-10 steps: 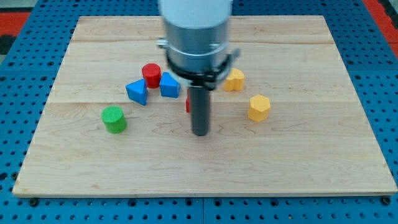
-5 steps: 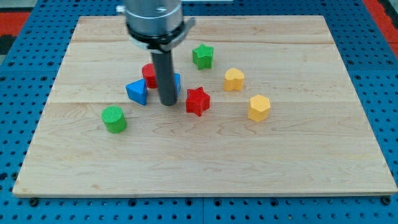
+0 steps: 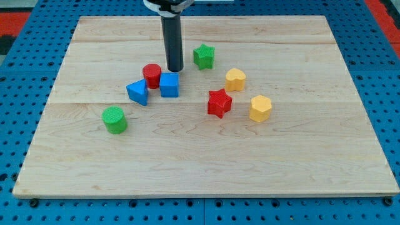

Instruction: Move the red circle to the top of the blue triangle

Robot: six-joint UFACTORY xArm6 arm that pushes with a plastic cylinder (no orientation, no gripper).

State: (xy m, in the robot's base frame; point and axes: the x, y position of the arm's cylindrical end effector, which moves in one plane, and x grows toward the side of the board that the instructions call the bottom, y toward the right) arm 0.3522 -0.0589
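Note:
The red circle (image 3: 152, 75) stands left of centre on the wooden board (image 3: 94, 162), just up and right of the blue triangle (image 3: 137, 92) and touching or nearly touching it. A blue cube (image 3: 169, 85) sits against the red circle's right side. My tip (image 3: 175, 69) rests on the board just above the blue cube and to the right of the red circle, a small gap away from both.
A green star (image 3: 204, 56) lies right of my tip. A red star (image 3: 219, 102), a yellow heart-like block (image 3: 235, 79) and a yellow hexagon (image 3: 260, 108) lie further right. A green cylinder (image 3: 114, 120) stands at lower left.
My tip has moved from the board's middle up and left, then up past the blue cube. The red star has shifted right and slightly down. The green star has come into view.

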